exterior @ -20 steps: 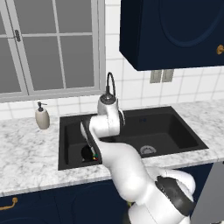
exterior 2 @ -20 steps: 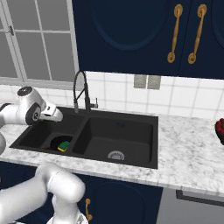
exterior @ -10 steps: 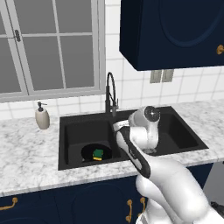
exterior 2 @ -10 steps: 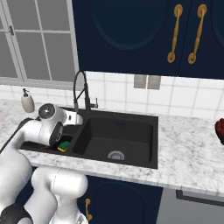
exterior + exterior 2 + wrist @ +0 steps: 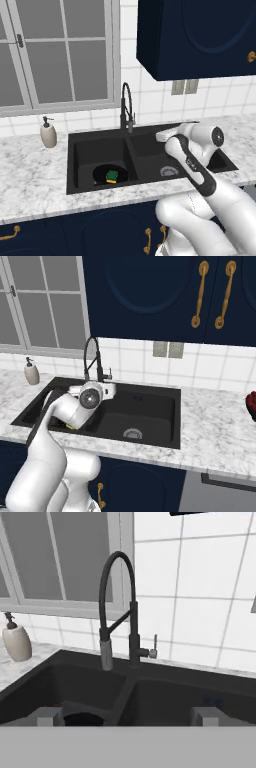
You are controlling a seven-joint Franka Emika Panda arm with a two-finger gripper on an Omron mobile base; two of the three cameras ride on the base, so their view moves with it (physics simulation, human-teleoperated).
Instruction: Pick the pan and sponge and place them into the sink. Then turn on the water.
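Faucet [image 5: 118, 612] ahead (soap bottle [image 5: 16, 643] aside); approach seemingly clear.

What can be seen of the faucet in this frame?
The faucet is matte black, with a tall arched gooseneck ending in a grey spray head above the divider of the sink. A slim diagonal brace joins its upright post, and a small steel lever sticks out sideways near the base. No water is running. Nothing touches it.

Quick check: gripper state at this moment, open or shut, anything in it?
Gripper: open, jaws wide apart and holding nothing, aimed at the faucet over the sink.
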